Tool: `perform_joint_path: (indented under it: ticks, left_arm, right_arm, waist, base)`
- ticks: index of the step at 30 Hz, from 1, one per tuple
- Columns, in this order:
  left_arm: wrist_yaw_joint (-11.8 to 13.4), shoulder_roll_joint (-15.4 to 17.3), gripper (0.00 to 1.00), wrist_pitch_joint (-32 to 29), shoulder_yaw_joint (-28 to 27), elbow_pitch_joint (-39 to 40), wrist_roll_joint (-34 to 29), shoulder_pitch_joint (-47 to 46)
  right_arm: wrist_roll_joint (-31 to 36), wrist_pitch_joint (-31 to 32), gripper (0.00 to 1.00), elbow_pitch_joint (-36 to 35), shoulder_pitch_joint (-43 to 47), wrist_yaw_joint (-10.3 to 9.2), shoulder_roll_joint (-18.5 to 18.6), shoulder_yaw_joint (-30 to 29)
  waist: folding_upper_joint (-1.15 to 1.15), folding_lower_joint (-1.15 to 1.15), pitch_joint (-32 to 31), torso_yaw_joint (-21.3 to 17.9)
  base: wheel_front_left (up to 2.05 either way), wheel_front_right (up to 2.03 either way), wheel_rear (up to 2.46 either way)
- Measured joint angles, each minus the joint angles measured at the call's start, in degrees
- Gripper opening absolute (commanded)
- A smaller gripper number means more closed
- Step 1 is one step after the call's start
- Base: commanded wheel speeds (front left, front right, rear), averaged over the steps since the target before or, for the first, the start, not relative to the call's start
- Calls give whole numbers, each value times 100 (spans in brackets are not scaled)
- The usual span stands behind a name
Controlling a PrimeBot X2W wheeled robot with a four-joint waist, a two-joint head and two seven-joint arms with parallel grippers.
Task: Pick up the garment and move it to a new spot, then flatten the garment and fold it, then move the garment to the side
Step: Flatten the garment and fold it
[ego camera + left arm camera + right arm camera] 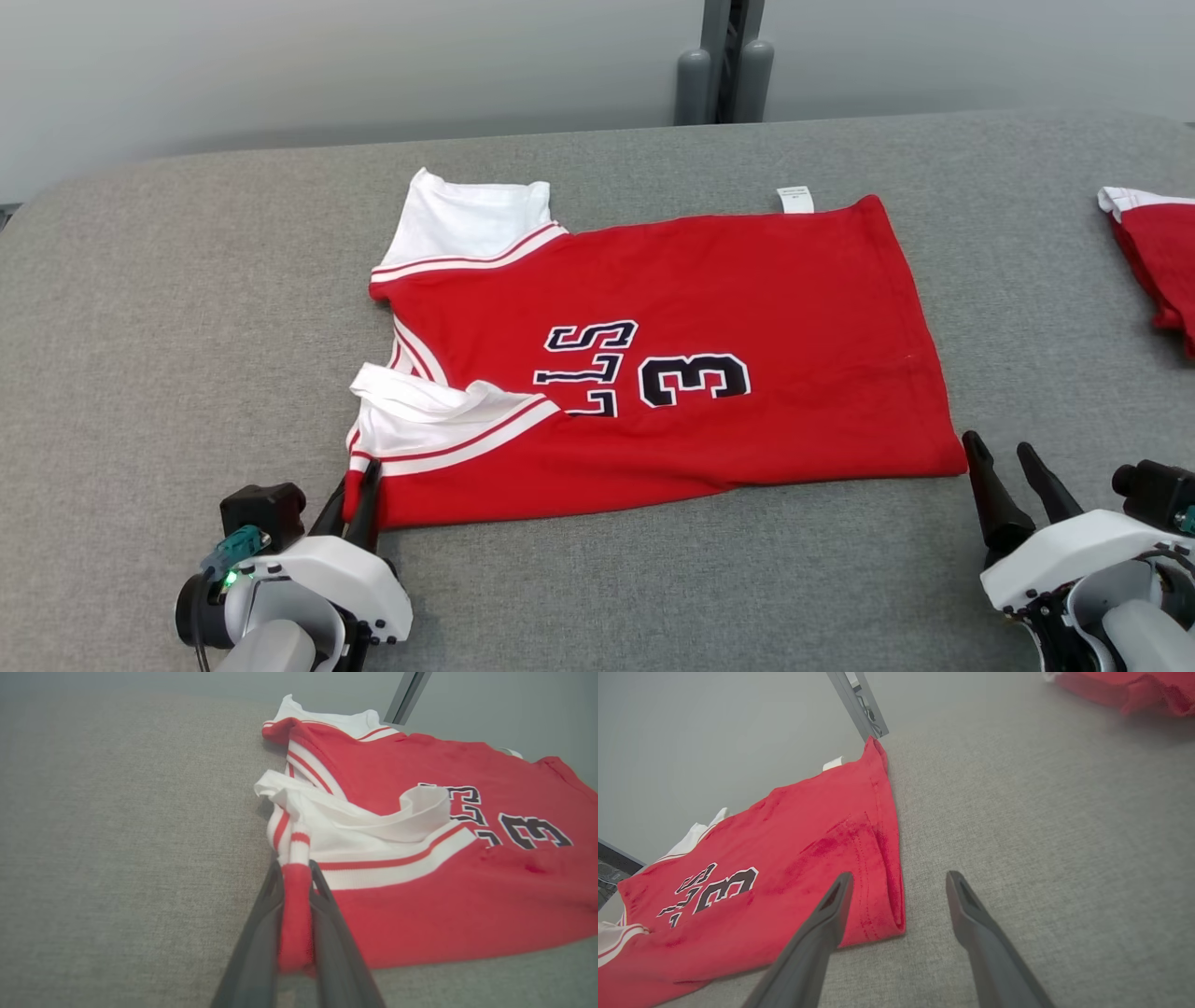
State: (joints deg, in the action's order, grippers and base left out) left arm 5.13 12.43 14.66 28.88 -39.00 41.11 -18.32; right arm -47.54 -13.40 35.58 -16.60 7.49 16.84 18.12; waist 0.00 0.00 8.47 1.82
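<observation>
Red: one jersey (709, 308), one other garment (1162, 261).

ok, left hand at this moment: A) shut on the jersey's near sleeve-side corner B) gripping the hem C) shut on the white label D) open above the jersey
A: in the left wrist view the left hand is clamped on a red fold of the jersey at that corner.

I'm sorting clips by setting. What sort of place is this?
Probably a robot lab or test cell, not a home: a grey fabric-covered table, a bare pale wall with a metal post behind, and a red basketball jersey spread out, a second red garment set aside.
</observation>
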Motion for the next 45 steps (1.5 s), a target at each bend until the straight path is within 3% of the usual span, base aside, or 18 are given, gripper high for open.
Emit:
perform_joint_path:
  ticks: [13, 14, 15, 35, 45]
  left_arm:
    - [67, 59, 0, -101, 178, 516, -121, 29]
    - [82, 77, 0, -105, 182, 544, -121, 29]
    - [85, 90, 0, -112, 187, 572, -121, 30]
    - [218, 558, 0, -367, 445, 1069, -380, 235]
    - [197, 960, 0, -1055, 665, 1662, -268, 839]
  right_arm:
    - [-676, 267, 97, 1055, -582, 0, -375, 105]
    - [-731, 272, 73, 1066, -610, 0, -375, 137]
    - [-770, 280, 0, 1066, -631, 0, -372, 180]
    - [-1697, 200, 0, 726, -474, 1, -78, 699]
    - [-2102, 724, 0, 472, 91, 1, 220, 942]
  waist:
    - [0, 0, 128, 208]
    - [0, 0, 134, 216]
    - [0, 0, 139, 220]
    - [0, 0, -120, 45]
    - [0, 0, -516, -71]
  base:
    - [0, 0, 0]
    - [0, 0, 0]
    - [0, 0, 0]
    - [0, 0, 0]
    - [0, 0, 0]
